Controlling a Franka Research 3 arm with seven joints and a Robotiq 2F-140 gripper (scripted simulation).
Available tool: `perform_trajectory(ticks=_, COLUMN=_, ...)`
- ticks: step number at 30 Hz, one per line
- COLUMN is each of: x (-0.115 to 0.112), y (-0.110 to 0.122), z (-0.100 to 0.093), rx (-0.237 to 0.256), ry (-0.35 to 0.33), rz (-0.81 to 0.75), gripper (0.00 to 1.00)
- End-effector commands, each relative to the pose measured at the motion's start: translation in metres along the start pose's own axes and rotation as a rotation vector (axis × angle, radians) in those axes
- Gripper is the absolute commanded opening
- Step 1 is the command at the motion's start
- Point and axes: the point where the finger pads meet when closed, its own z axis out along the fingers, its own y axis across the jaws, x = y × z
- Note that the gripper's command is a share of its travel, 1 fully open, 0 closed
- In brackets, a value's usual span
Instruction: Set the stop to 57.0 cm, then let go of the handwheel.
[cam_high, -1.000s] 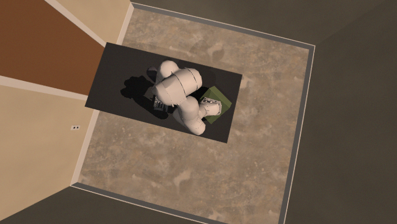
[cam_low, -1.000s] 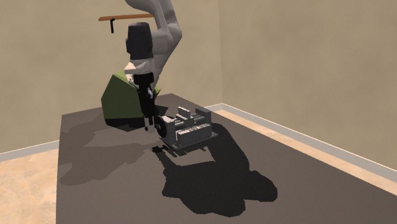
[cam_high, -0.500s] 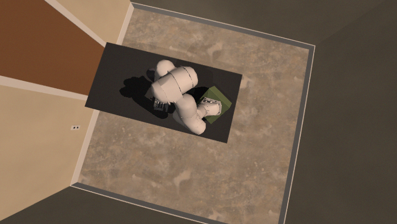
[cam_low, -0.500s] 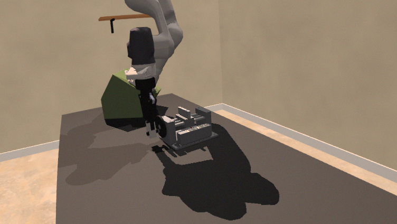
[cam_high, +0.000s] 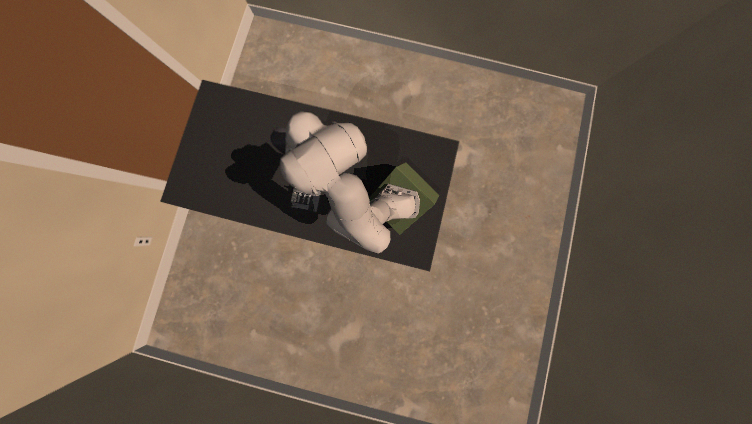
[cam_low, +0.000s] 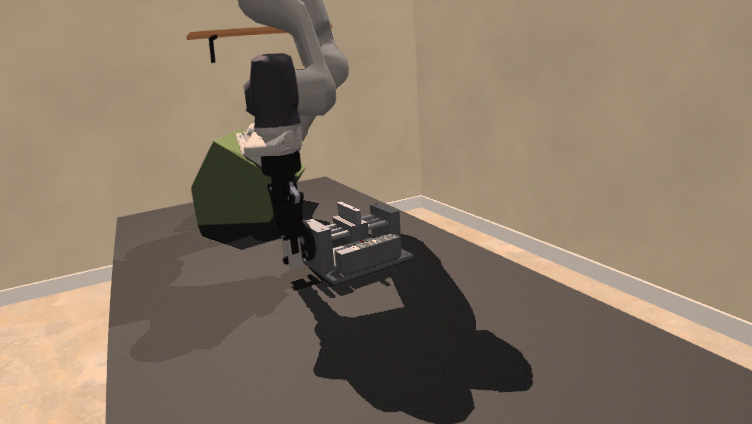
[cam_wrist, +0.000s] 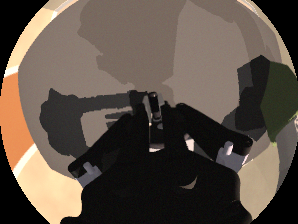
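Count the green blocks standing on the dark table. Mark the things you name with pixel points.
1. The green block (cam_high: 425, 188) (cam_low: 231, 186) (cam_wrist: 281, 95) stands on the dark table (cam_high: 231, 121) (cam_low: 236, 389) (cam_wrist: 210, 55), partly behind the gripper (cam_low: 294, 258) (cam_wrist: 156, 112) in the exterior view. Others could be hidden behind the arm (cam_high: 321, 152) (cam_low: 318, 86).

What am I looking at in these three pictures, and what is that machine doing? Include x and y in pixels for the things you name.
It's a single robot arm (cam_high: 323, 152) (cam_low: 318, 89), seen from above, from across the table (cam_high: 210, 121) (cam_low: 184, 389) (cam_wrist: 215, 55), and from its own wrist. On the table sit a metal device (cam_high: 311, 200) (cam_low: 368, 255) with rails and a sliding block, and a big green block (cam_high: 421, 181) (cam_low: 234, 189) (cam_wrist: 282, 100). The fingers (cam_low: 292, 252) appear closed on a small handle (cam_wrist: 154, 102) of the device's black handwheel (cam_low: 309, 241).
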Motion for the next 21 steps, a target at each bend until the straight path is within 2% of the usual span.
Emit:
perform_trajectory(ticks=1, x=0.002, y=-0.014, z=-0.008, rx=0.007, ry=0.003, rz=0.01, gripper=0.04)
perform_trajectory(ticks=8, x=0.002, y=-0.023, z=-0.027, rx=0.007, ry=0.003, rz=0.01, gripper=0.04)
perform_trajectory(ticks=21, x=0.002, y=-0.019, z=-0.047, rx=0.007, ry=0.003, rz=0.01, gripper=0.04)
